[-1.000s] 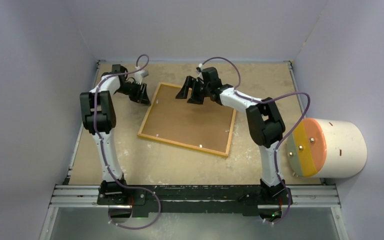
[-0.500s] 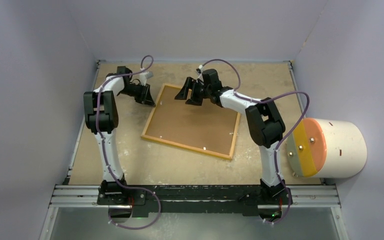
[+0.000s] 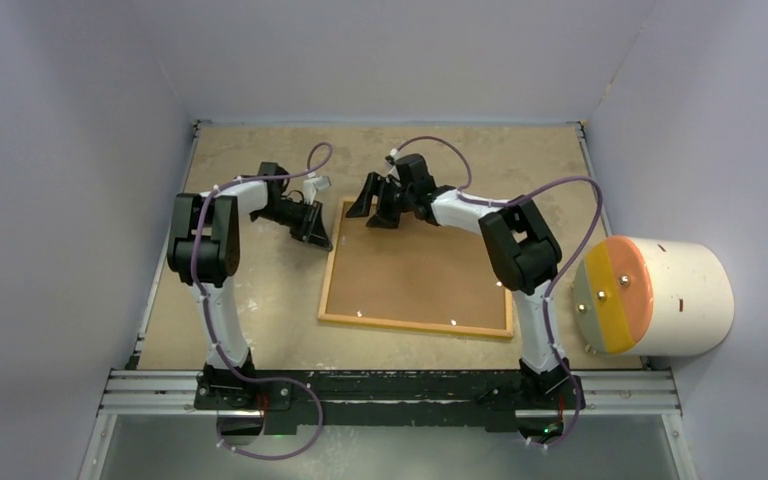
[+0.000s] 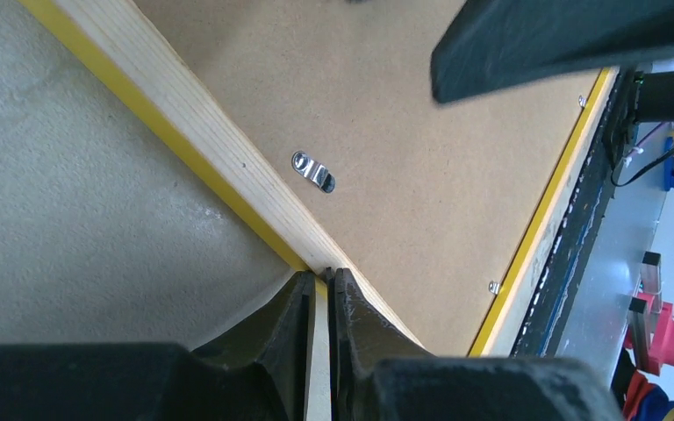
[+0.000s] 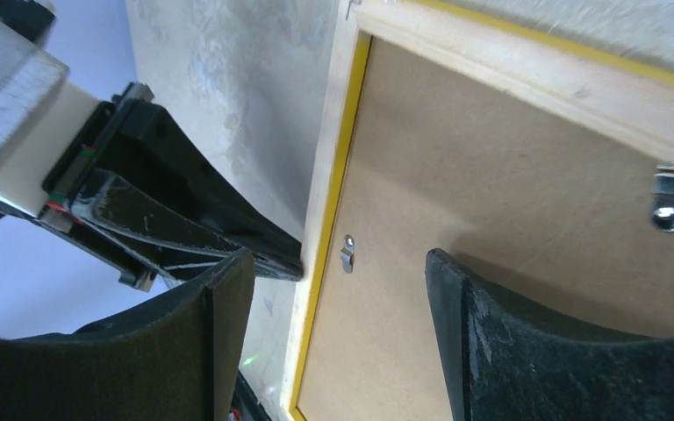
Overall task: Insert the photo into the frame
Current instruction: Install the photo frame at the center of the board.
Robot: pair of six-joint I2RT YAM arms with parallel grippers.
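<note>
Wood-brown back up, the frame [image 3: 415, 325] lies flat and face down in the middle of the table [image 3: 260, 310].
Its long axis runs left to right, nearly parallel to the table's near edge, and only a thin yellow line shows along the rails around the backing board [image 3: 420, 270]. The left gripper [image 3: 325, 243] has its fingers nearly closed, pinching the frame's left rail near the far corner. The right gripper [image 3: 372, 212] hangs over that same far-left corner – jaws wide apart, nothing between them.
</note>
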